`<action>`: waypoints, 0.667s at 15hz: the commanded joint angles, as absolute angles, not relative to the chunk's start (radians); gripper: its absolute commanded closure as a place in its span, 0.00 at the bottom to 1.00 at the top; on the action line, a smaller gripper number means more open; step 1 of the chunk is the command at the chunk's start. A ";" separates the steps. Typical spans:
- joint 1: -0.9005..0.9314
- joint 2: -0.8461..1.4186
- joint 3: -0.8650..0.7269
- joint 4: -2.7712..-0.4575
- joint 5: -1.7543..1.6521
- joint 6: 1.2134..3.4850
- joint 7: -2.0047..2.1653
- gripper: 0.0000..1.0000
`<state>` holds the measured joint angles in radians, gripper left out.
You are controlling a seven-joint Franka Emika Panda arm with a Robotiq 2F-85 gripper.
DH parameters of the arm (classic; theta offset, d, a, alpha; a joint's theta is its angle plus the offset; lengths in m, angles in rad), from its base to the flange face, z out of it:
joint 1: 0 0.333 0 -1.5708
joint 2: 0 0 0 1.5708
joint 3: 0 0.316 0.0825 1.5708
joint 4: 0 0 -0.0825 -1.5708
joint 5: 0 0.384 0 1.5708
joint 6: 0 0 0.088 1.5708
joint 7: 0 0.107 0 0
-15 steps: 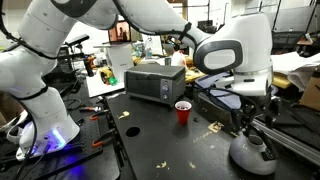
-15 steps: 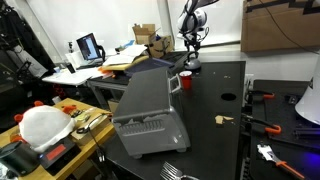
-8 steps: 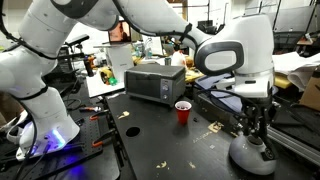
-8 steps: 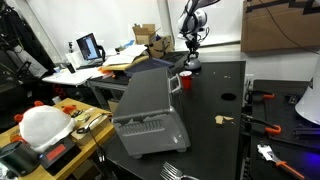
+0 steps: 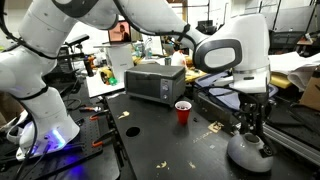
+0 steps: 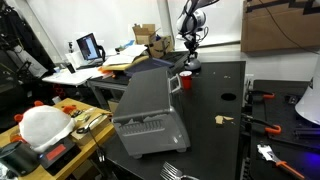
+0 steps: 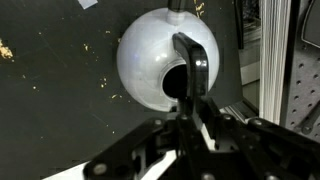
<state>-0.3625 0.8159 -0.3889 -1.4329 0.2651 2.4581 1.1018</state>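
While the tool [image 5: 250, 129] hung directly above the grey kettle [image 5: 246, 155] near the dark surface's [image 5: 150, 140] edge, we saw the kettle's black handle [image 7: 190, 62] run lengthwise between its jaws, and they clenched it.

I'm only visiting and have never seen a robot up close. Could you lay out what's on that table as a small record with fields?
Gripper: directly above the kettle; in the wrist view the handle runs in between the fingers; it is clamped
Kettle: grey, round, upright, near the table's edge
Cup: red, upright, apart from the kettle
Oven: grey toaster oven, behind the cup
Table: dark, with scattered crumbs
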 commanded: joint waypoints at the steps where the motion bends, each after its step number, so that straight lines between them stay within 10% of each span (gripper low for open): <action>1: -0.319 0.720 -0.401 -1.538 0.235 2.441 1.082 0.95; 10: -0.270 0.540 -0.397 -1.736 0.137 2.454 1.029 0.95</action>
